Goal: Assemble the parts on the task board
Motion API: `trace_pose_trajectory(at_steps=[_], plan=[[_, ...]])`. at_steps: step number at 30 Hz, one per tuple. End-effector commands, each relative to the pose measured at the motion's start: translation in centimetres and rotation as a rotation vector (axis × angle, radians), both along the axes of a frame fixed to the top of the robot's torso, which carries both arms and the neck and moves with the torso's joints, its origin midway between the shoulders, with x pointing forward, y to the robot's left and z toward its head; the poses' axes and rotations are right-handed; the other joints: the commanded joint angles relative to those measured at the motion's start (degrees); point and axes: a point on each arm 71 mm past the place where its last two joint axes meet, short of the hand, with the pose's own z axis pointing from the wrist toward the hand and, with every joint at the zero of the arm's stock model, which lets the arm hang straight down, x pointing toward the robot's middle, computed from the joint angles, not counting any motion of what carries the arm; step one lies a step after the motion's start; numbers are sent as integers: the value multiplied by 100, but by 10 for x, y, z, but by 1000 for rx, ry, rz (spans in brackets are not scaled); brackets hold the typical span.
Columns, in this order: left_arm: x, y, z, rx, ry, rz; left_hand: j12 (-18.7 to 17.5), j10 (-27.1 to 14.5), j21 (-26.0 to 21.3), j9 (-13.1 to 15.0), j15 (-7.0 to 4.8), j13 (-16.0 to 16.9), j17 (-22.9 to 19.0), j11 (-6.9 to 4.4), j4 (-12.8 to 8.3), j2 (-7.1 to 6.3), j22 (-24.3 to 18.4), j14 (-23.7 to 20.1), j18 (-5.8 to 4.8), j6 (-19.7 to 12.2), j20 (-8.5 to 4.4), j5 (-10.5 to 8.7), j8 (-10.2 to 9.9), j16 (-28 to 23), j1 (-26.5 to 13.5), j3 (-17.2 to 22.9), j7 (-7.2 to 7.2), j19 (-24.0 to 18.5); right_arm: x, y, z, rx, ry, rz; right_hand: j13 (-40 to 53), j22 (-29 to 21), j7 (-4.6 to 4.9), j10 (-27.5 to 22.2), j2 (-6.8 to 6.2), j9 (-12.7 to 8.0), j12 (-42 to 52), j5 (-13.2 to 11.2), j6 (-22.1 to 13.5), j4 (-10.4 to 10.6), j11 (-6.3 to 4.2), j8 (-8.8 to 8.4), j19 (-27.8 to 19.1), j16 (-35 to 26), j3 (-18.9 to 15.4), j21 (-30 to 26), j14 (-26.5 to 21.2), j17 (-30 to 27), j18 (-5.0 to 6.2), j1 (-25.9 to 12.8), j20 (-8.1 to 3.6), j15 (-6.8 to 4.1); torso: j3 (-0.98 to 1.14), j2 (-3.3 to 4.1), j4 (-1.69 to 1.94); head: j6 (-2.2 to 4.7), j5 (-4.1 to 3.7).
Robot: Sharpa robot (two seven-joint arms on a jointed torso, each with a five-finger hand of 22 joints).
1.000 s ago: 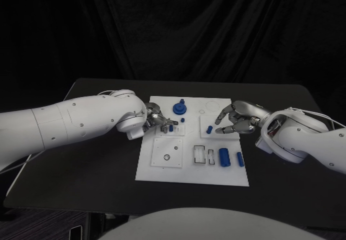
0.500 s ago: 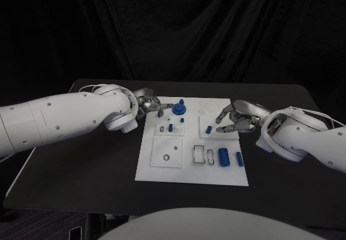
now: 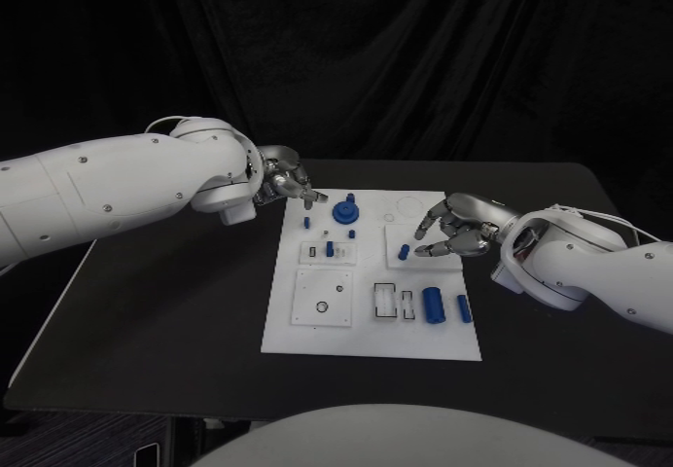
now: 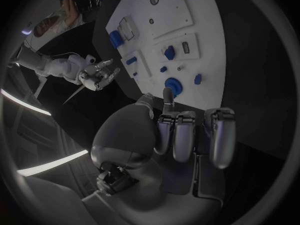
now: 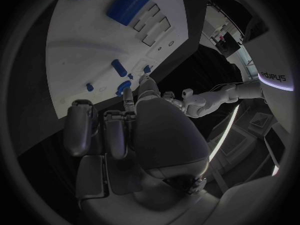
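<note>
Assembly on the task board (image 3: 320, 331) at frame centre appears partial: a blue cylinder (image 3: 435, 305) lies loose lower right, while left hand (image 3: 288, 182) and right hand (image 3: 456, 230) hover empty, fingers apart.

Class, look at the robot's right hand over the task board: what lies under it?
Under the right hand lies the white task board, with one small blue part by its fingertips. Anything directly beneath the palm is covered.

You are working in dim light: the white task board (image 3: 371, 331) stands out bright against a black table (image 3: 168, 321) and dark backdrop. Both wrist views bend straight edges strongly toward their dark rims.
</note>
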Motion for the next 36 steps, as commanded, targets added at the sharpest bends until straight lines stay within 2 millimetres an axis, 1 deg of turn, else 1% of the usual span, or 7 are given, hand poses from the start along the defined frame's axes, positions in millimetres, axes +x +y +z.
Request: trace_pose_trajectory(at_steps=[1,9,11,16,20,28,36], plan=[[-2,-1,-9,184,199,-94,21,608,48,-75,-3,1506,1510,-17,58,-79,1388,585,-74,144,-14,-225,-99,15,-60,-1,-4,414,0,1,1,0,-11,-7,-298,919,-17,75,50,-6,-13,-13,42,-6,-92,-36,-16,-12,-35,-21,415,745,-34,-22,-18,-36,18,-5,-17,0,7],[15,-12,-9,270,247,-97,21,608,48,-186,-7,1506,1510,-18,168,-108,1386,585,-72,357,-17,-501,-302,15,-269,-58,-5,409,-1,2,2,7,-19,-5,-300,923,-21,74,52,-10,-14,5,52,-13,-95,-33,-12,-7,-38,-13,417,753,-36,-17,-18,-37,26,-6,-41,0,33],[18,-16,-8,277,245,-92,21,608,38,-231,-3,1506,1510,-14,189,-108,1382,585,-69,428,-15,-720,-404,15,-375,-100,-2,403,0,2,2,7,-19,-5,-301,921,-23,74,53,-13,-14,20,56,-17,-97,-31,-13,-10,-39,-18,416,749,-35,-11,-18,-38,25,-3,-34,0,45],[23,-23,-8,287,236,-78,21,608,-19,-284,-1,1506,1510,-8,203,-79,1362,585,-55,482,-13,-747,-532,15,-495,-132,6,371,0,2,2,8,-21,-3,-301,921,-23,74,53,-13,-14,20,56,-17,-97,-31,-13,-10,-39,-18,416,749,-35,-11,-18,-38,22,8,-50,0,86],[25,-31,-9,273,211,-65,21,608,-94,-382,11,1506,1510,9,176,-62,1337,585,-36,488,-4,-550,-753,15,-528,-119,31,330,-1,1,2,11,-23,-3,-308,919,-25,70,56,-16,-17,34,59,-19,-99,-31,-15,-11,-40,-24,416,746,-33,-7,-19,-40,22,33,-84,0,123],[24,-39,-16,247,178,-34,21,608,-204,-708,36,1506,1510,42,-8,-120,1300,585,-8,624,22,363,-1283,15,-346,126,66,273,-3,1,3,14,-23,-3,-316,919,-25,66,56,-19,-19,45,60,-20,-99,-32,-15,-11,-41,-26,416,746,-33,-3,-19,-41,22,60,-110,0,147],[23,-41,-26,247,188,-26,21,608,-229,-760,35,1506,1510,38,-79,-169,1292,585,-3,662,23,461,-1371,15,-287,214,64,260,-3,2,3,14,-22,1,-316,919,-26,65,56,-22,-20,58,61,-22,-100,-32,-16,-11,-43,-28,416,746,-32,2,-20,-42,19,56,-102,0,168]])
